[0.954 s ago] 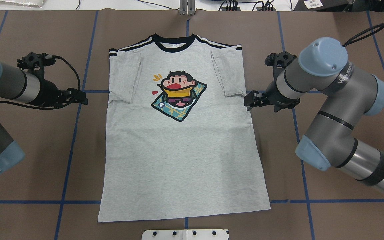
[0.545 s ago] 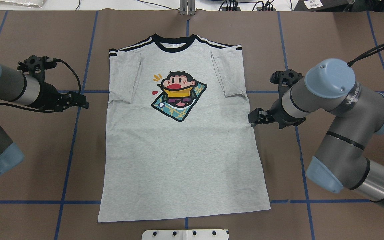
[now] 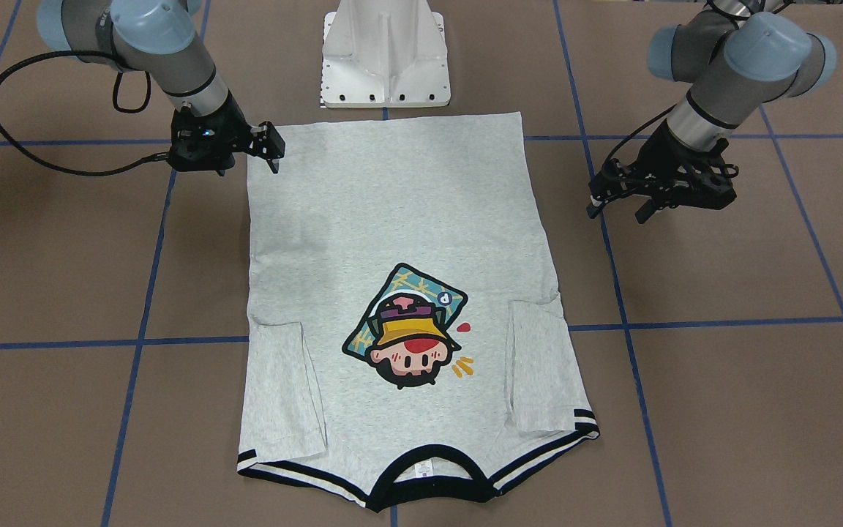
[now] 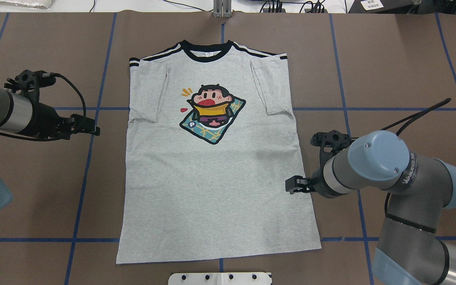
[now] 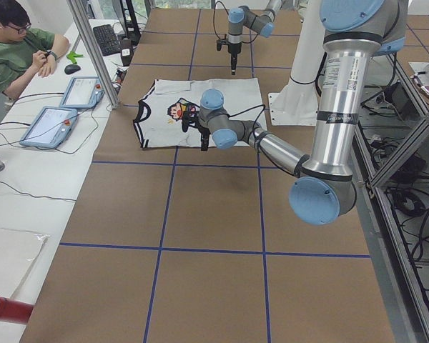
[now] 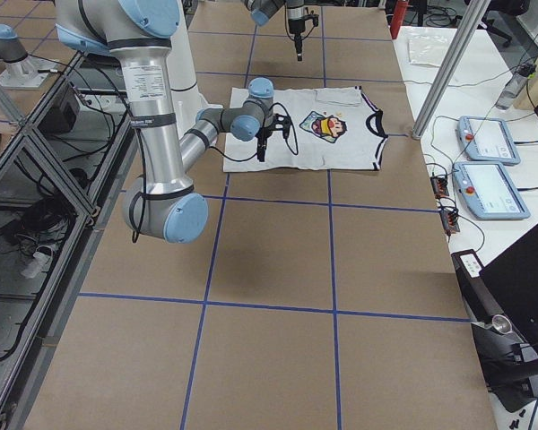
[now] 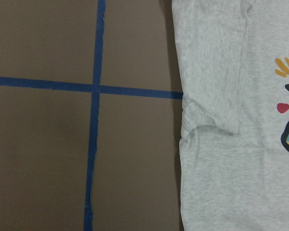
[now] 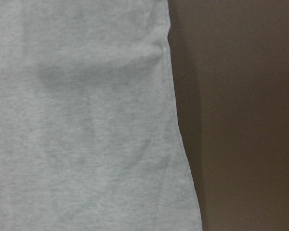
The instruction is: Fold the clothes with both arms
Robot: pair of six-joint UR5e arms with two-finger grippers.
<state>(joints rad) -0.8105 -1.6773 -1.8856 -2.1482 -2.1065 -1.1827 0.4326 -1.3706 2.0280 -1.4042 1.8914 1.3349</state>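
A grey T-shirt (image 4: 216, 190) lies flat on the brown desk (image 4: 390, 59), gridded with blue tape (image 4: 370, 109). The left fingers (image 4: 89, 129) and right fingers (image 4: 293, 186) are spread, empty. A man (image 5: 14, 50) sits alongside.

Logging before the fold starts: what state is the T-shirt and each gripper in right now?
T-shirt, flat, print up, sleeves folded inward, body unfolded.
Left gripper, open, empty, over the table beside the shirt.
Right gripper, at the shirt's side edge; open.
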